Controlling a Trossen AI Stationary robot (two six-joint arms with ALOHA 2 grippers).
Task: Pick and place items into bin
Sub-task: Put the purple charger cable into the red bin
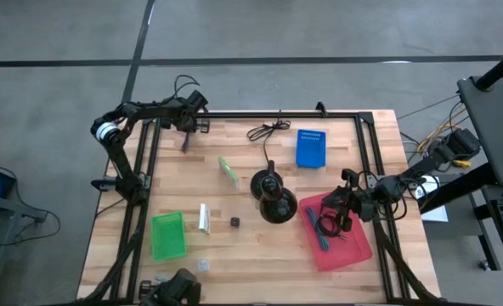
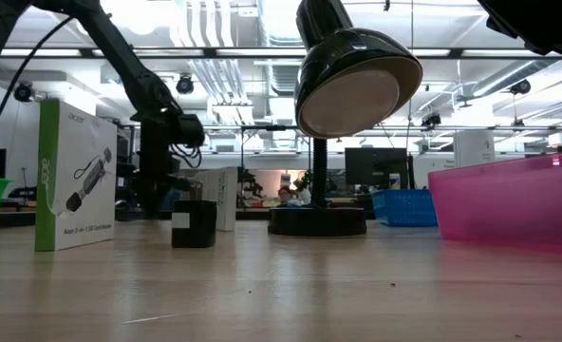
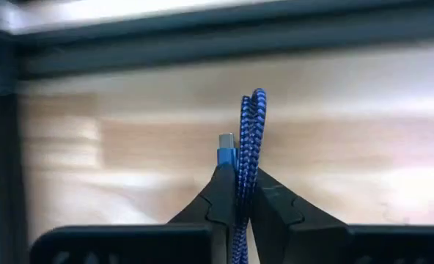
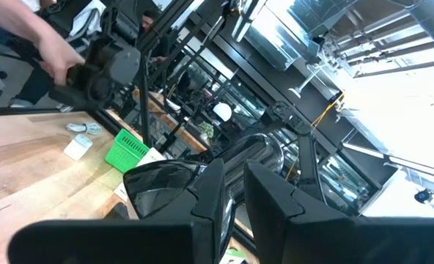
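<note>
At the upper left of the high view, the left gripper point(image 3: 239, 192) pinches a blue braided cable point(image 3: 248, 139) over the table point(image 1: 260, 246). The right gripper point(image 1: 347, 204), fingers nearly together, hovers above the pink bin point(image 1: 353, 246), lower right.

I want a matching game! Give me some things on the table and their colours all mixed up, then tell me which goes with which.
Things:
1. Braided cable pinched in the left tool
2. Bin under the right tool
3. Basket near the table's front left
4. Desk lamp in the middle

Colours:
A. black
B. green
C. blue
D. pink

Pairs: 1-C, 2-D, 3-B, 4-A
</note>
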